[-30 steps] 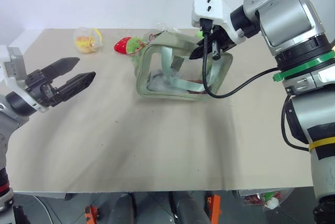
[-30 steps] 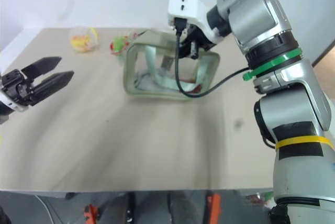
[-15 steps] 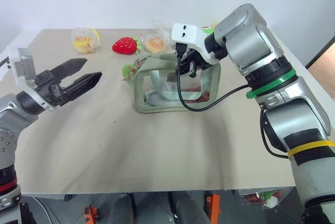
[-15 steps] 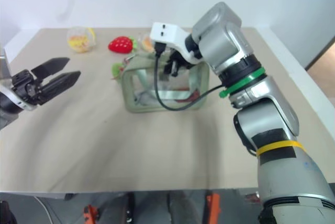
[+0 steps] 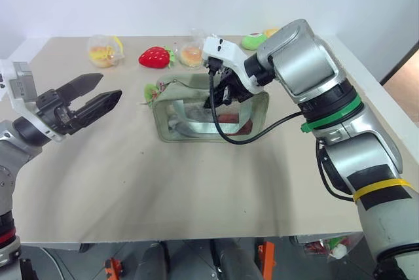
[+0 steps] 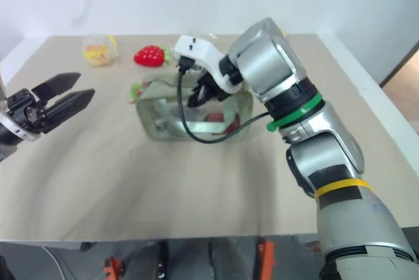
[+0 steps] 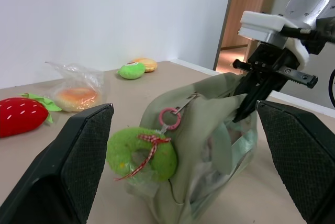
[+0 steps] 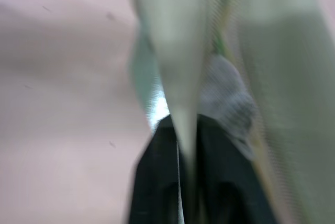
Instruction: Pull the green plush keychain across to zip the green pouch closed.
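Note:
The green pouch point(image 5: 196, 122) lies on the tan table, clear side panel facing me. The green plush keychain point(image 7: 141, 156), a lime ring on a red-and-white string, hangs from a pink ring at the pouch's left end point(image 5: 153, 90). My right gripper point(image 5: 217, 99) reaches down over the pouch's top. In the right wrist view its fingers point(image 8: 157, 182) are pressed on a pale green fabric strip of the pouch. My left gripper point(image 5: 110, 86) hovers open to the left of the keychain, apart from it.
Along the table's far edge lie a red plush strawberry point(image 5: 155, 56), a bagged bun point(image 5: 191, 54), a clear bag with yellow contents point(image 5: 106, 51) and a round green toy point(image 5: 252, 41). A black cable point(image 5: 242, 137) from my right wrist loops across the pouch's front.
My right gripper has swung left and down with the pouch, which went from raised and upright to resting lower on the table. The left gripper stayed put.

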